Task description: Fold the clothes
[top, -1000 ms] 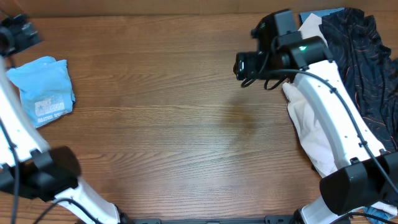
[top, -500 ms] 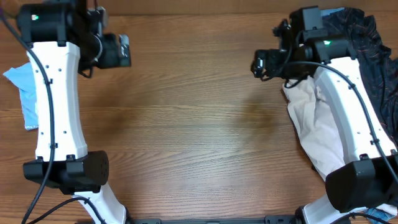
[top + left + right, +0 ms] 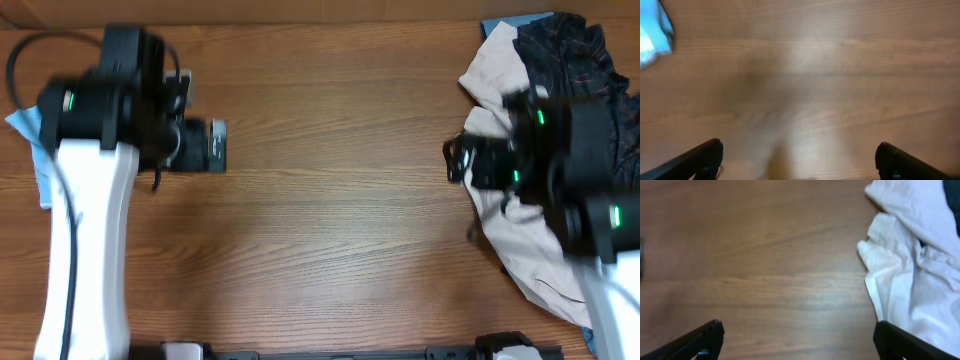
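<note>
Overhead and wrist views of two arms above a wooden bench (image 3: 330, 240). The left gripper (image 3: 214, 147) is being held over the left part of the bench, directed toward its middle. In the left wrist view the jaws are being kept wide: the dark fingertips (image 3: 705, 157) are sitting at the lower corners of the frame, only bare wood is lying between them, and nothing is being gripped. The light blue T-shirt (image 3: 22, 125) is lying bunched at the far left edge of the bench and is being largely hidden by the left arm (image 3: 85, 230) in the overhead view. A corner of it is being shown at the upper left of the left wrist view, well apart from the jaws. The right gripper (image 3: 456, 165) is being held near the right side of the bench, just beside the edge of the cream garment (image 3: 492, 70), which is lying crumpled along that side. In the right wrist view the jaws are likewise being kept wide and empty, with the creased cloth lying ahead and to the right of the fingertips (image 3: 705, 337). The black orange-lined garment (image 3: 575, 50) is lying heaped at the upper right corner, touching and partly overlapping the cream one. Both the left arm and the right arm (image 3: 575, 140) are being rendered with blur in the overhead view.
</note>
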You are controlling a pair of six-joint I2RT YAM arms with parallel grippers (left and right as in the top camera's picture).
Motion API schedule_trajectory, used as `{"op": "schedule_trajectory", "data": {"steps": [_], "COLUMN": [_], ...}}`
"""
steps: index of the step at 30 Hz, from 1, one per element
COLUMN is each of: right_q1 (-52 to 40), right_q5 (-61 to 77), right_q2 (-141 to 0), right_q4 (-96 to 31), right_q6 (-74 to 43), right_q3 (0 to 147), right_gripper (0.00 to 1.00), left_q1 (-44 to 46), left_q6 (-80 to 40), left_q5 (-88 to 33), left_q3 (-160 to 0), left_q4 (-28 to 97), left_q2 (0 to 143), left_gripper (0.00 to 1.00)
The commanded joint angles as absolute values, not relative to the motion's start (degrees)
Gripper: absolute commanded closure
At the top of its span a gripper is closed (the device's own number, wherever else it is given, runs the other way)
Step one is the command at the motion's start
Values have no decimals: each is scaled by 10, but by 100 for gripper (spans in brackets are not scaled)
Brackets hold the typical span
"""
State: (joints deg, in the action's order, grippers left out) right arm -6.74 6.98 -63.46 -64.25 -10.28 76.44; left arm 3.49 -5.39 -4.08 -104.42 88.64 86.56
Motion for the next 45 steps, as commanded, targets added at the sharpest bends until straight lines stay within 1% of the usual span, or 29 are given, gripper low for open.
{"op": "schedule_trajectory", "data": {"steps": [1, 5, 8, 13, 21, 25, 30, 35, 45], "right_q1": [-66, -66, -66, -66, -66, -66, -66, -66, -66], "right_q5": [60, 55, 56, 56, 49, 44, -8, -8, -8], "right_q2": [-554, -473, -453, -458, -472, -481, -467, -388, -120], "right_q4": [-599, -555, -578, -613, -619, -628, -587, -506, -362], "right_q6": [-121, -121, -120, -121, -118, -118, -111, -92, -90], "right_q3": [676, 602, 591, 591, 591, 591, 580, 505, 260], "right_gripper": [0, 0, 0, 0, 0, 0, 0, 0, 0], "left_q1": [50, 53, 53, 53, 53, 53, 53, 53, 53], "left_q6": [-27, -51, -65, -64, -65, -65, -65, -65, -64], "left_q5": [-29, -26, -26, -26, -26, -26, -26, -26, -25], "left_q3": [-930, -792, -737, -729, -729, -729, -729, -729, -729], "left_q4": [802, 635, 548, 597, 675, 688, 690, 690, 690], "left_q2": [735, 591, 526, 489, 499, 503, 506, 506, 506], "left_gripper": [0, 0, 0, 0, 0, 0, 0, 0, 0]}}
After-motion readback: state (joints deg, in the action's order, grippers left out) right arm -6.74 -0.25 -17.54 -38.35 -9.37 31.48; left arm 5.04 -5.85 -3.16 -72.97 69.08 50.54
